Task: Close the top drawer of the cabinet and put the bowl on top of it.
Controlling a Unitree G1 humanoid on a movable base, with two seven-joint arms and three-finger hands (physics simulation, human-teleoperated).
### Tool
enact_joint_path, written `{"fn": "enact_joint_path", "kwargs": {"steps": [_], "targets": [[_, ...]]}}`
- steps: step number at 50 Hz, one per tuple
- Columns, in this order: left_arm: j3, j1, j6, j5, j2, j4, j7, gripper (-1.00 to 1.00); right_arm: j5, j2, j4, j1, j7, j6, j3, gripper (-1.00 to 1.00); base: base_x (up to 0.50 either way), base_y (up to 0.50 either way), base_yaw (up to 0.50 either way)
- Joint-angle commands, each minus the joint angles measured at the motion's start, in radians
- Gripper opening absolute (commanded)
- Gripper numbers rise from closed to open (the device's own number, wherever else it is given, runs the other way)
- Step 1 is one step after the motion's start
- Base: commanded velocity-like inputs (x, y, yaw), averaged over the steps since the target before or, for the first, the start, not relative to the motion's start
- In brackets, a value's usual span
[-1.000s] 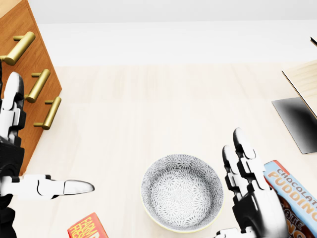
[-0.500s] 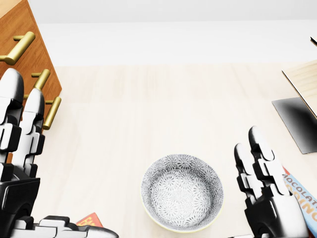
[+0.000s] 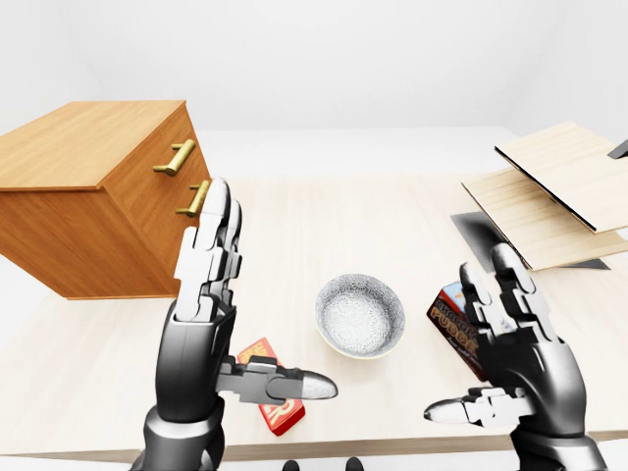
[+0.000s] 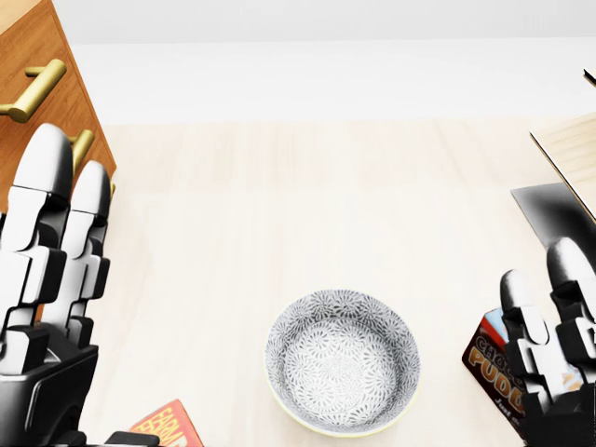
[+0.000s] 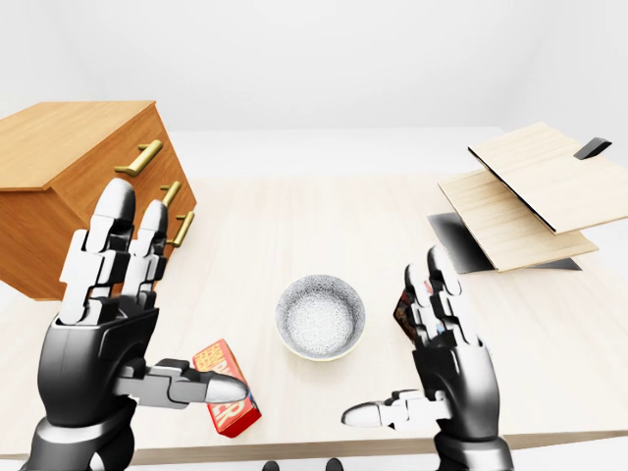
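Since earlier: left hand [image 3: 201, 324] higher in head view, over more of the cabinet [image 3: 98, 186]; right hand [image 3: 518, 353] shifted right and uncovered the pudding box [image 4: 492, 358]. Camera unmoved.

Cabinet is orange wood with brass bar handles [image 3: 177, 157]. Left hand is spread, fingers straight, thumb out, holding nothing. Red box [image 3: 275, 397] lies flat under it. The round bowl [image 4: 342, 361], floral grey-white with a cream rim, sits on the pale table [image 4: 279, 205] between the hands, touching neither. Right hand is spread too. Only the eye views show the thumbs and the cabinet top.
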Motion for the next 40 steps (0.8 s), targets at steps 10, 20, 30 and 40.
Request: {"fn": "enact_joint_path", "kwargs": {"steps": [10,20,30,40], "targets": [[-0.192,0.016,0.000,0.147,0.060,-0.010,0.098,1.00,0.077,0.130,-0.105,-0.033,0.118,0.000,-0.210,1.00,0.00,0.00,0.00],[-0.330,0.016,0.000,0.323,0.088,0.041,0.154,1.00,0.090,0.171,-0.125,-0.041,0.166,0.000,-0.255,1.00,0.00,0.00,0.00],[-0.447,-0.008,0.000,0.457,0.077,0.150,0.219,1.00,0.107,0.190,-0.143,-0.040,0.196,0.000,-0.285,1.00,0.00,0.00,0.00],[-0.537,-0.008,0.000,0.584,0.065,0.230,0.306,1.00,0.101,0.205,-0.146,-0.047,0.214,0.000,-0.294,1.00,0.00,0.00,0.00]]}}
